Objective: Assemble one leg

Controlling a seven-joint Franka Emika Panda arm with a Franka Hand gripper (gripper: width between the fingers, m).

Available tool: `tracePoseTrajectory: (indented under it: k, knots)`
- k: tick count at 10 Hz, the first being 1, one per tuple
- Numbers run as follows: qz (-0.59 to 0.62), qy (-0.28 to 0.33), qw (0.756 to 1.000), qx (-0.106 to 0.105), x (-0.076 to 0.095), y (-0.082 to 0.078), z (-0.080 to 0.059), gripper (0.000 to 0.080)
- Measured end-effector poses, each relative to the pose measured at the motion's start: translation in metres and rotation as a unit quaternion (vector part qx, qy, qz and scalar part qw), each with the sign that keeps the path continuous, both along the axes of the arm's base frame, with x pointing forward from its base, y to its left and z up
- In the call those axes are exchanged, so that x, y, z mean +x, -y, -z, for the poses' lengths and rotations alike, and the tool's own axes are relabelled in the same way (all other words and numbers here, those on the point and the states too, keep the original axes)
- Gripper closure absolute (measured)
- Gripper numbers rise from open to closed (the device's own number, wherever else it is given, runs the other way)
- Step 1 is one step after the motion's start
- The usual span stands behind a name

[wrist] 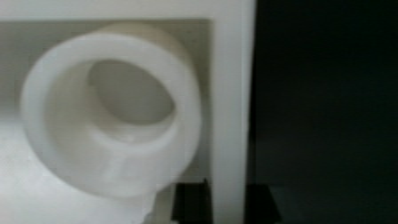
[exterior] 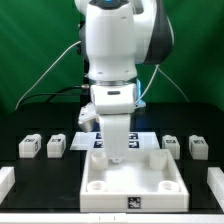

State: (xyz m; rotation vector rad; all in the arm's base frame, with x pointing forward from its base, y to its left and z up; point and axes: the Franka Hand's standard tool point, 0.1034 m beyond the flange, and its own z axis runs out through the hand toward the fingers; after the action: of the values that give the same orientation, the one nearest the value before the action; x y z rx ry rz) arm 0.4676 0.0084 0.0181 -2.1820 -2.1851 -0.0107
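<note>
The large white panel (exterior: 130, 190) with recessed corners lies on the black table at the front middle. My gripper (exterior: 118, 156) stands over its far edge. In the wrist view my gripper (wrist: 228, 206) has a dark finger (wrist: 191, 205) on each side of the panel's thin wall (wrist: 233, 100), pressed against it, beside a round socket (wrist: 111, 105). Two legs, small white tagged pegs (exterior: 30, 146) (exterior: 56, 144), lie at the exterior view's left. Two more (exterior: 171, 145) (exterior: 198, 148) lie at the right. None of the legs is held.
The marker board (exterior: 143, 138) lies behind the panel, partly hidden by my arm. White pieces show at the exterior view's left edge (exterior: 5, 181) and right edge (exterior: 215, 186). A green curtain and cables hang behind.
</note>
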Motion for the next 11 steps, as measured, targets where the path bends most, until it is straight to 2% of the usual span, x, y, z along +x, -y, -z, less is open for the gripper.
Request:
tracePoseTrajectory:
  k: [2, 5, 7, 8, 10, 11]
  knots:
    - [0.008, 0.007, 1.0, 0.011, 0.028, -0.034, 0.006, 0.0736]
    - [0.017, -0.038, 0.999, 0.001, 0.028, -0.037, 0.01, 0.0731]
    - [0.016, -0.038, 0.999, 0.001, 0.028, -0.036, 0.01, 0.0731]
    - [0.017, -0.038, 0.999, 0.001, 0.028, -0.036, 0.011, 0.0648]
    - [0.017, -0.038, 0.999, 0.001, 0.028, -0.036, 0.01, 0.028]
    - [0.017, -0.036, 0.999, 0.001, 0.029, -0.036, 0.01, 0.0191]
